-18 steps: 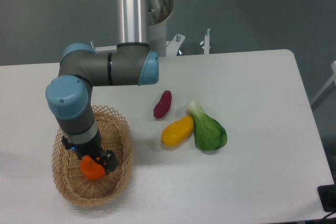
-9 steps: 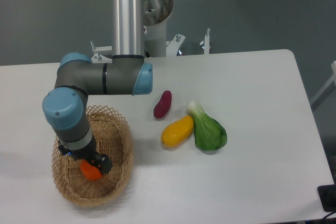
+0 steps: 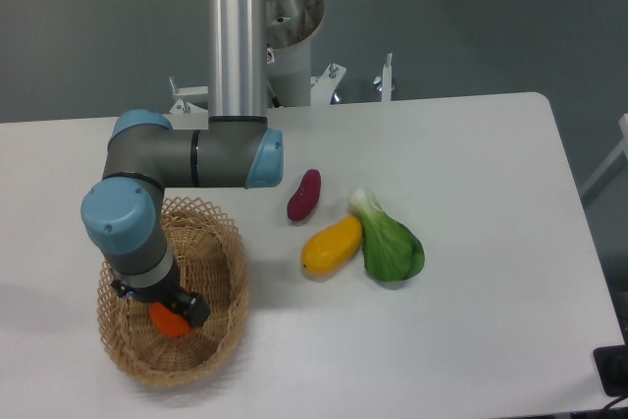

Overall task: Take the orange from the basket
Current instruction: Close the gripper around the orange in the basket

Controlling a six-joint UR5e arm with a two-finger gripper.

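Camera view from above and in front: nearest, by the desk's (image 3: 491, 360) front-left corner, sits the oval wicker basket (image 3: 224, 336), its long axis running front to back, its front rim close to the desk's front edge. Bare desk lies to its right along the front edge and all the way to the right edge. Inside the basket, toward its middle, lies the orange (image 3: 169, 321); only its lower part shows, being round it points no way in particular. The pincer (image 3: 173, 311) is down on the orange, dark fingers at either side of it; whether they press the fruit or stand just off it cannot be told, as the wrist hides the top. Against half a second ago, the wrist and elbow have shifted only slightly, and the orange lies in much the same spot in the basket. Farther back, near the desk's middle, a yellow mango-like fruit (image 3: 332, 245) touches a green leafy vegetable (image 3: 391, 245) on its right. Just behind them lies a dark-red sweet potato (image 3: 303, 194), apart from both. Behind that, the arm's upright column (image 3: 235, 36) rises near the back edge.
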